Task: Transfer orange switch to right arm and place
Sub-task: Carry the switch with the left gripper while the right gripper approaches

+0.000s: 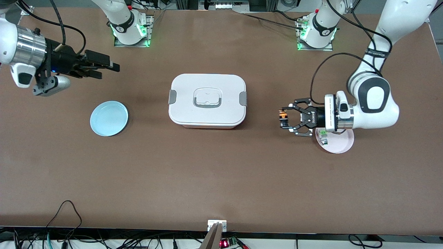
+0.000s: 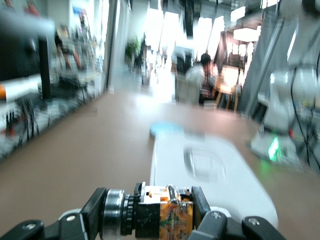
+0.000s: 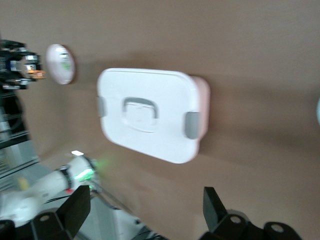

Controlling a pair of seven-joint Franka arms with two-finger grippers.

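Left gripper (image 1: 284, 120) pinches the tiny black cylindrical orange switch (image 1: 283, 117) above bare table beside the pink round plate (image 1: 341, 145).
Switch's long axis lies level, crosswise between the fingers; right gripper (image 1: 104, 69) hangs spread near the pale-blue round plate (image 1: 109, 118).

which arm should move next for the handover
Left. Its pincer is shut on the orange switch, up between the pink plate and white box; the right pincer waits open, empty.

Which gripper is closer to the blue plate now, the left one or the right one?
Right. The right gripper, open, hangs in the air close by the blue plate. The left gripper, shut on the orange switch, is past the white lidded box, by the pink plate.
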